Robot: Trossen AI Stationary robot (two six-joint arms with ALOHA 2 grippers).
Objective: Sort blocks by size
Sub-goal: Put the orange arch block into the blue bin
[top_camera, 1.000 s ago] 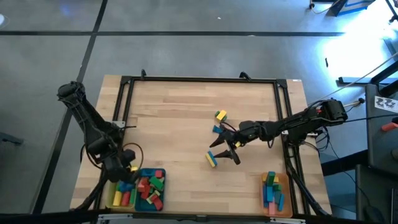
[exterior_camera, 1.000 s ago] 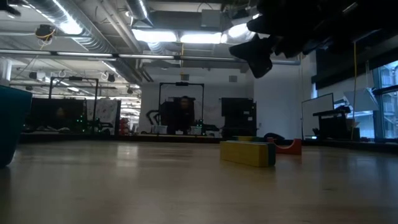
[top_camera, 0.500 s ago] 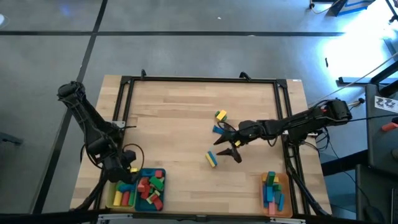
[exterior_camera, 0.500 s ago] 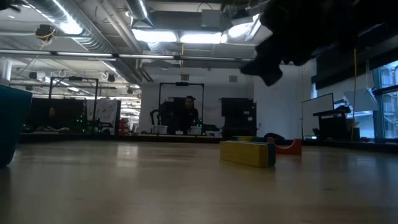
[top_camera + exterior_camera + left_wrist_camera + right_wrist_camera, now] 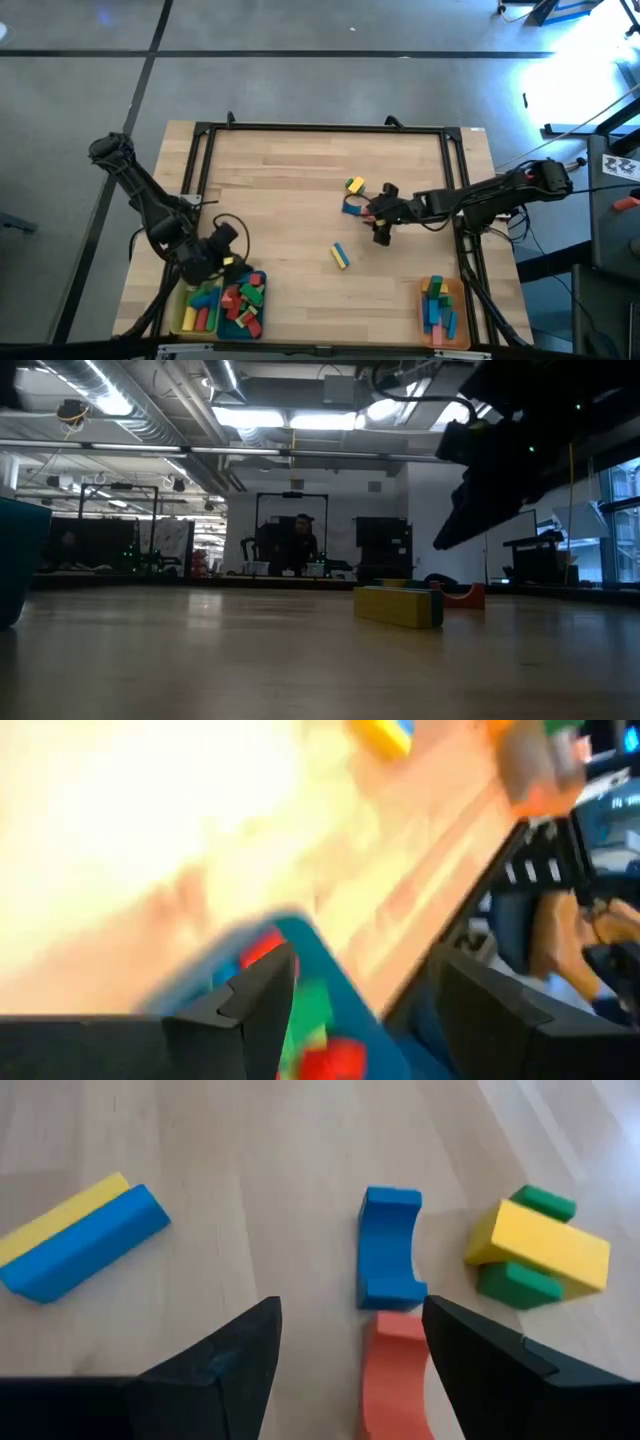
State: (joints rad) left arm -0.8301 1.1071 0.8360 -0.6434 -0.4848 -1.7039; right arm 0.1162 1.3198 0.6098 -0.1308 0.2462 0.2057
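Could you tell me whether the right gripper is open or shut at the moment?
Open: the right gripper shows its fingers spread apart, empty, above the red arch.

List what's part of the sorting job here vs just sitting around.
Job:
- blue arch block
- red arch block
- yellow and blue bar pair
- yellow bar on green blocks
- sorted blocks in the yellow, teal and orange trays

Not job:
- black table frame
- person in the room behind
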